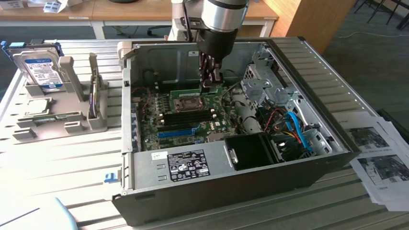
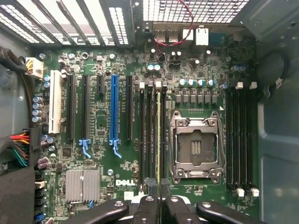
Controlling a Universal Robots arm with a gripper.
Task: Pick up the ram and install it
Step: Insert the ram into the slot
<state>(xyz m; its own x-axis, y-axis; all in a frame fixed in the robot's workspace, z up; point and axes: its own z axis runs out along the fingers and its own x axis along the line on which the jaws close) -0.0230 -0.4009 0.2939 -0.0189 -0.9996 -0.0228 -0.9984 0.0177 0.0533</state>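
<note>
The hand (image 1: 210,82) reaches down into the open computer case (image 1: 319,96), pinching the ram (image 1: 206,90) between its pressed-in fingers. In the exterior view the green strip hangs at the hand's tip, just at 12 o'clock of the CPU socket (image 1: 187,102).

From the wrist, the hand (image 2: 159,203) holds the ram (image 2: 159,140) edge-on. It appears as a thin line running along the black memory slots (image 2: 145,135), between the long blue slot (image 2: 113,107) and the CPU socket (image 2: 194,144) on the motherboard (image 2: 100,116). Whether it is seated I cannot tell.

A hard drive (image 1: 39,69) stands in a rack on the surface (image 1: 64,163), at 10 o'clock of the case. Printed sheets (image 1: 380,153) lie at 4 o'clock.
</note>
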